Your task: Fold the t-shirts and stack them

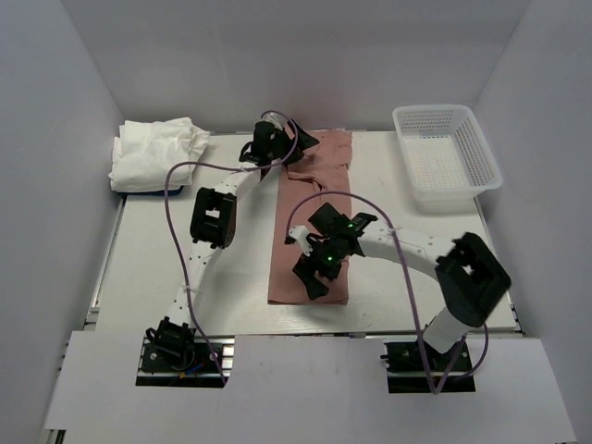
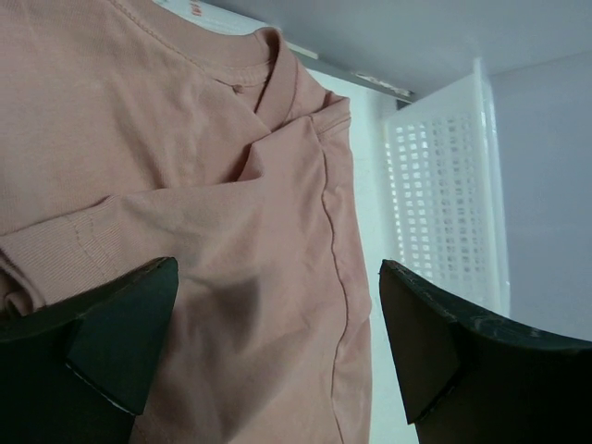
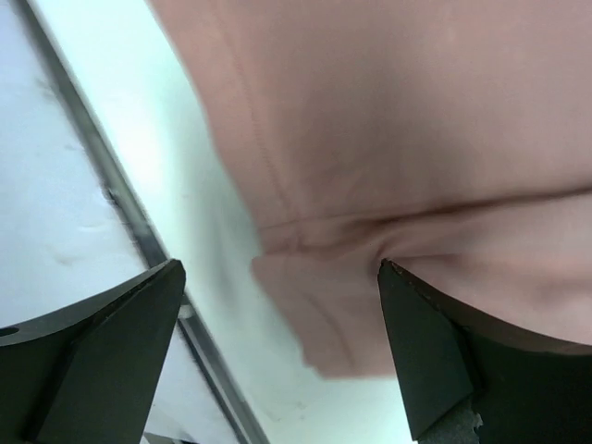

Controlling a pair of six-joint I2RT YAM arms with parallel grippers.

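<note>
The dusty-pink t-shirt (image 1: 301,199) lies in a long narrow strip down the middle of the table, collar at the far end. My left gripper (image 1: 289,146) hovers open over its far end; in the left wrist view the jaws (image 2: 277,342) stand wide apart above the collar (image 2: 277,65) and shoulder, holding nothing. My right gripper (image 1: 313,276) is open over the shirt's near hem; in the right wrist view (image 3: 282,342) one finger (image 3: 435,351) is over the hem and the other is off the cloth's edge. White folded t-shirts (image 1: 157,153) lie in a pile at the far left.
A white mesh basket (image 1: 444,157) stands at the far right and also shows in the left wrist view (image 2: 444,203). The table's metal edge rail (image 3: 139,231) runs close beside the shirt's hem. White walls enclose the table on three sides.
</note>
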